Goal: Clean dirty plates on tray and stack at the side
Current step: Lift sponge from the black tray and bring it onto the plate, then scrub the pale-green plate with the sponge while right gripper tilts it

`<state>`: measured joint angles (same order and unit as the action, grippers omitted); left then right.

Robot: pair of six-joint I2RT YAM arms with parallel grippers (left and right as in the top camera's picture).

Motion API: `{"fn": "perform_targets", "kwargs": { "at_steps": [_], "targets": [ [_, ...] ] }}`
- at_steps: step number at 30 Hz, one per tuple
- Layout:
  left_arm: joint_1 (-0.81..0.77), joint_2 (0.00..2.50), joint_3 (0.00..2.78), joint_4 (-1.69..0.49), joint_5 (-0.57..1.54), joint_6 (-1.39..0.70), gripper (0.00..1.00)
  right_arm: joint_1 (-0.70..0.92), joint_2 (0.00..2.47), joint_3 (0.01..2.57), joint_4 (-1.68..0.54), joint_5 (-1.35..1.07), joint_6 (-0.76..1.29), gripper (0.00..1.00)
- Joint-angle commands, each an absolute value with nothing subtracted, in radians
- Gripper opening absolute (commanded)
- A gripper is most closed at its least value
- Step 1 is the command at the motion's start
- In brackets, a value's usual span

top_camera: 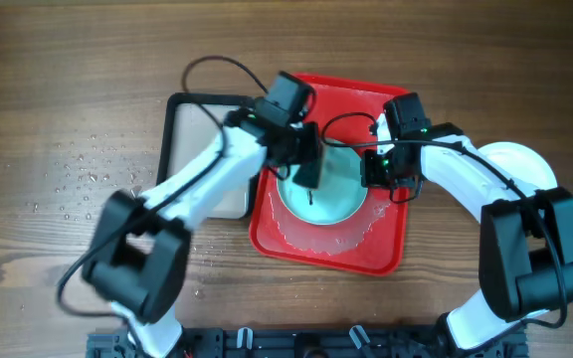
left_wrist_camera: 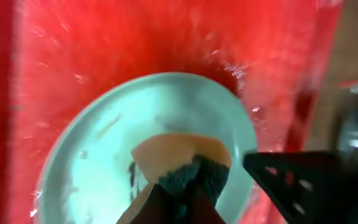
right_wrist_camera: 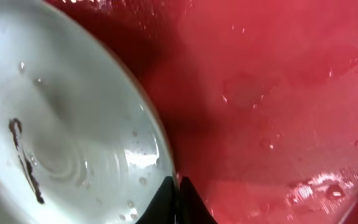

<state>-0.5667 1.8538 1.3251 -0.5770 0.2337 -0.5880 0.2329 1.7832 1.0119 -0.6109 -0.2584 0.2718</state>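
Note:
A pale blue plate lies on the wet red tray. My left gripper hangs over the plate's middle, shut on a tan sponge with a dark green scouring side that is held in the air above the plate. A black smear shows just on the near side of the sponge. My right gripper is shut on the plate's right rim, one finger on each side of it. Dark smears streak the plate's inside in the right wrist view. A white plate sits off the tray at the far right, partly under my right arm.
A beige tray with a black rim lies against the red tray's left side, under my left arm. Water drops dot the wooden table to the left. The red tray's floor is wet.

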Motion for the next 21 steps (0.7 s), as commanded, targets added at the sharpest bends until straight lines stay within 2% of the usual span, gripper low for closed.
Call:
{"fn": "perform_targets", "kwargs": {
  "at_steps": [1, 5, 11, 14, 16, 18, 21],
  "targets": [
    [-0.616, 1.977, 1.322, -0.52, 0.228, -0.645, 0.04, 0.232, 1.81, 0.942, -0.563, -0.232, 0.298, 0.04],
    [-0.653, 2.062, 1.322, -0.472, 0.144, -0.645, 0.04, 0.232, 1.809, 0.92, -0.56, -0.232, 0.288, 0.04],
    [-0.644, 2.035, 1.34, -0.738, -0.373, -0.644, 0.04, 0.232, 1.809, 0.92, -0.562, -0.232, 0.289, 0.06],
    [-0.627, 2.035, 1.34, -0.806, -0.483, -0.633, 0.04, 0.232, 1.809, 0.92, -0.562, -0.232, 0.291, 0.06],
    [-0.621, 2.035, 1.34, -0.793, -0.455, -0.637, 0.04, 0.232, 1.809, 0.92, -0.562, -0.232, 0.291, 0.06],
    [-0.621, 2.035, 1.339, -0.735, -0.229, -0.636, 0.04, 0.232, 1.809, 0.92, -0.561, -0.232, 0.292, 0.05],
    [-0.647, 2.053, 1.339, -0.597, 0.249, -0.636, 0.04, 0.232, 1.809, 0.92, -0.562, -0.232, 0.3, 0.06]
  ]
}}
